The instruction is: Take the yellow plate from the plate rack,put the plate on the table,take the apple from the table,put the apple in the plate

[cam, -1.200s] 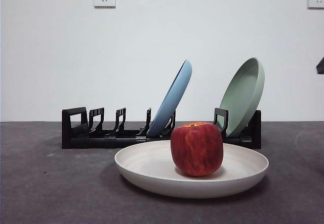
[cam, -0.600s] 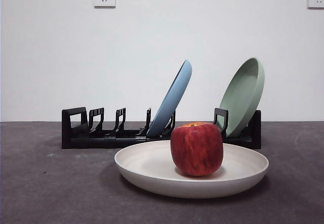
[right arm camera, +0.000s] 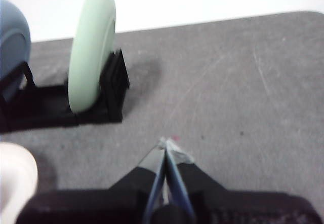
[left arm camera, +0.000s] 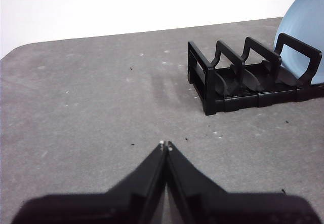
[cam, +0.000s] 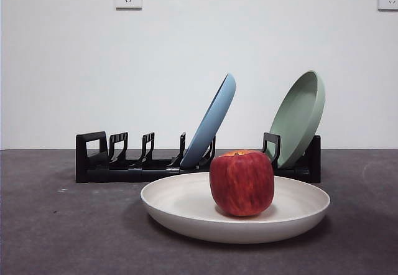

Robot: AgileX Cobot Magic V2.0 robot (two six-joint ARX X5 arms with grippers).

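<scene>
Looks done: apple sits in the yellow plate at lower centre, on the worktop. Left pincer and right pincer both clenched, empty, well apart from it.

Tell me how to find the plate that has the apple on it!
Find the long black plate rack standing on the grey table. Right in front of it a wide cream yellow plate lies flat with a red apple on it. The blue plate and green plate lean in the rack instead.

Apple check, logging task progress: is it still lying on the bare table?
No, the apple sits inside the yellow plate.
</scene>
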